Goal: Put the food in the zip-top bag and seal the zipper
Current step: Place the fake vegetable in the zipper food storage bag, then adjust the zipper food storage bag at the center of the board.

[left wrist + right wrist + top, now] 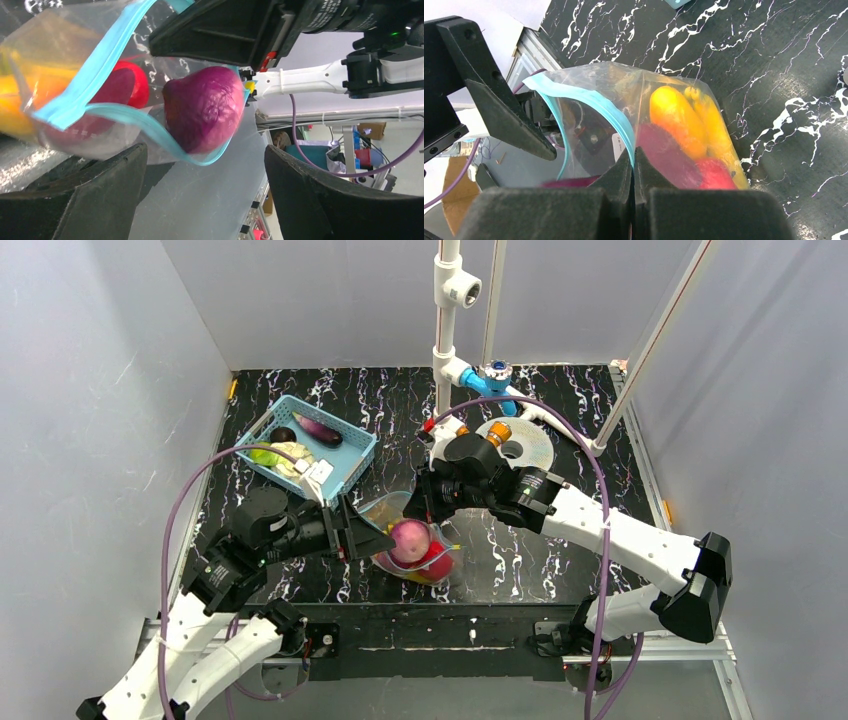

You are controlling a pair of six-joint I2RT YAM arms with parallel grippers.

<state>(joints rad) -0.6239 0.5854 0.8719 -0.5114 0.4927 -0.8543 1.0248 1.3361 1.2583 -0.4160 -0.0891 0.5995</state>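
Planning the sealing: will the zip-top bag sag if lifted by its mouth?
Probably floppy: the zip-top bag is thin crinkled film, its zipper curving loosely. Likely bottom-heavy: yellow food bunched deep inside. The round purple food at the mouth might roll out.

zip-top bag [442,562] partly hidden under right hand [420,515], basket [330,421] contents indistinct

Arms: my left arm [190,640] and right arm [620,530] show white shells with black joint housings.
Cables: I see a purple cable [600,480] looping off each.
Grippers: left gripper [205,155] and right gripper [633,155], matte black wedge fingers.
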